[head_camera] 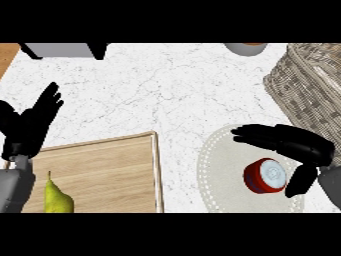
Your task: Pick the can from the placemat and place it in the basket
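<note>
Can point(265, 175) stands on the placemat point(217, 170) between the spread fingers and thumb of the right hand point(302, 146), not yet clasped; closing squarely round its middle should come before any lift toward the basket point(317, 85) beyond the hand.

Black left hand point(27, 125), right hand point(291, 142); grey forearms
</note>
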`<state>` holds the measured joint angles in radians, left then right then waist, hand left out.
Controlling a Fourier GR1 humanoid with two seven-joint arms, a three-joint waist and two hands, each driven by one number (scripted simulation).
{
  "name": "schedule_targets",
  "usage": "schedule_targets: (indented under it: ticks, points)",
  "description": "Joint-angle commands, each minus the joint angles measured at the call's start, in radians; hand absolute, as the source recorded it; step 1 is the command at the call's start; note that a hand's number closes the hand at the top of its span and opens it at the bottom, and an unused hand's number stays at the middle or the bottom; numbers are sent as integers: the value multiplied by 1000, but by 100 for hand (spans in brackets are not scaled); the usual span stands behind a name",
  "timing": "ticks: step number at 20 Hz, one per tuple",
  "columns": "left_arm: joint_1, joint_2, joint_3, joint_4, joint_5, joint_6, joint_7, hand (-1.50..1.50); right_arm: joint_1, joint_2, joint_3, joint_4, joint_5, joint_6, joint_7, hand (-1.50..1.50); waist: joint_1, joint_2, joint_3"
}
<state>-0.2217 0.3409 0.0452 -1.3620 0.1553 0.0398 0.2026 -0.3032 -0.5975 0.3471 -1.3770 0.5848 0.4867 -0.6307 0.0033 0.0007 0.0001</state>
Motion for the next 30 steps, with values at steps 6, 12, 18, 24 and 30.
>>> schedule_targets:
  ticks: [6, 12, 18, 24, 30]
  points:
    - [18, -2, 20, -65, -5, -26, 60, 0, -39, -27, -23, 108, 7, 75, -177, -150, 1, -1, 0]
    - [-8, -9, 49, 39, -23, -38, -25, 0, 10, -64, 15, 70, -3, 44, -236, -150, -5, 1, 0]
    - [-23, -23, 64, 32, -33, -47, -14, 0, 102, -31, 36, 27, 74, -74, -197, -150, -7, -1, 0]
    - [-11, -30, 78, -5, -54, -58, 12, 0, 38, 13, -7, 58, 132, -38, -170, -150, -4, -1, 0]
    - [-10, -21, 103, 18, -43, -85, -7, 0, 59, 30, 79, 115, 277, -191, -228, 150, -1, 0, 0]
